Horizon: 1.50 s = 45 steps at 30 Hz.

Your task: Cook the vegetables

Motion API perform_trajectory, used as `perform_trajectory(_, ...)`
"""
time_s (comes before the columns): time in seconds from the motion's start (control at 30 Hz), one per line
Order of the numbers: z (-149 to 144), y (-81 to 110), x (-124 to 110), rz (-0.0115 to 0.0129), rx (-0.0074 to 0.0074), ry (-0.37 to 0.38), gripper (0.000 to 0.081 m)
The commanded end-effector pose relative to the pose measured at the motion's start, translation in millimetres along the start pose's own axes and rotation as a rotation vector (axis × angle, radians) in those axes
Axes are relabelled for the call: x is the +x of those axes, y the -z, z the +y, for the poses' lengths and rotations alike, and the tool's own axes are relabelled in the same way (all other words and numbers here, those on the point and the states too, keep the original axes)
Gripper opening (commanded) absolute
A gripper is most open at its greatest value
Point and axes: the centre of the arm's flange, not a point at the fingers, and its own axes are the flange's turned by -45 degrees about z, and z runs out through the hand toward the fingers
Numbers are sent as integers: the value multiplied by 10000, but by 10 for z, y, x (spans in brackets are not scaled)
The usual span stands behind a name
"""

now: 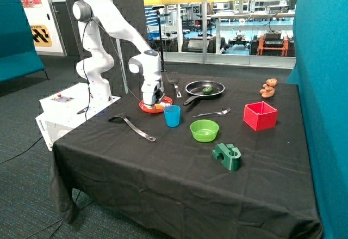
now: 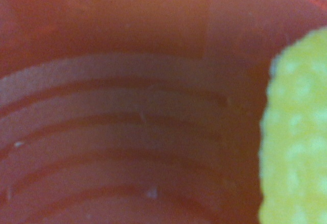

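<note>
The dark green lumpy vegetable (image 1: pixel 207 90) lies in the black frying pan (image 1: pixel 205 89) at the back of the table. The pale yellow vegetable (image 1: pixel 162 106) lies on the red plate (image 1: pixel 147 107), behind the blue cup. My gripper (image 1: pixel 153 103) is lowered right onto that plate. The wrist view is filled by the plate's ridged red surface (image 2: pixel 127 132), with the bumpy yellow piece (image 2: pixel 296 132) very close at one side. The gripper's tips are hidden in both views.
A blue cup (image 1: pixel 172 116), a green bowl (image 1: pixel 204 130), a red box (image 1: pixel 260 115) and a green plastic block (image 1: pixel 227 156) stand nearer the front. A black ladle (image 1: pixel 132 126), a metal fork (image 1: pixel 212 112), a spatula (image 1: pixel 174 82) and a teddy bear (image 1: pixel 268 87) lie around.
</note>
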Motion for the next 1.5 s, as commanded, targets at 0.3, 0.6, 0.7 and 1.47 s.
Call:
perform_trajectory(0.3, -58, -49, 106, -18, 17, 154, 82)
perform_trajectory(0.6, -50, -29, 29, -18, 17, -94, 0)
perform_trajectory(0.7, -39, -17, 19, -18, 16, -120, 0)
perform_trajectory(1.47, -133, 228, 35, -18, 17, 168, 0)
